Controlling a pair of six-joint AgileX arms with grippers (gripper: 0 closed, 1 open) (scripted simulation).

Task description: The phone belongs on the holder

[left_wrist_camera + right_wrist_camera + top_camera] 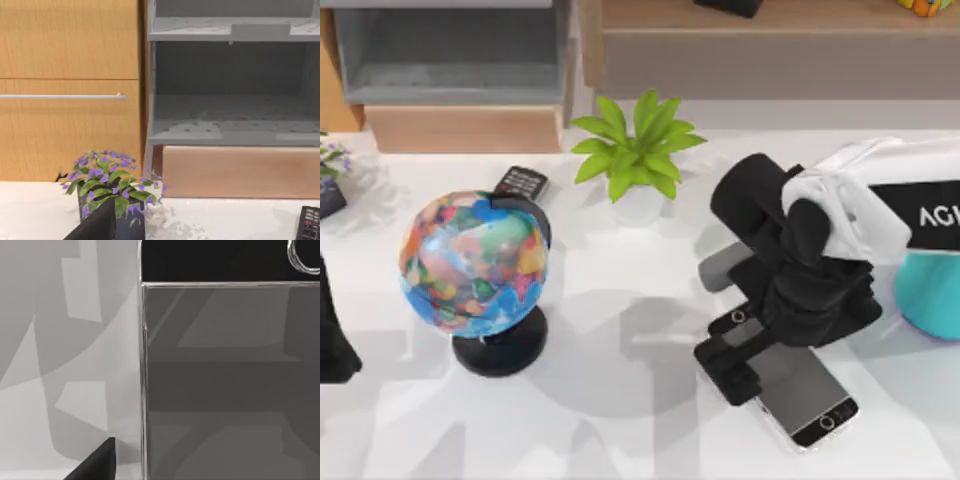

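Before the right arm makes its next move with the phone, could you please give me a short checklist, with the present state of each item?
1. Phone lies flat on the table: ok.
2. Right gripper is directly over the phone, at its upper-left end: ok.
3. One finger tip sits outside the phone's silver edge: ok.
4. Fingers closed on the phone: cannot tell.
5. Holder, the grey object just behind the phone: partly hidden by the arm, cannot tell if free.
6. Left gripper parked at the left edge, away from the phone: ok.
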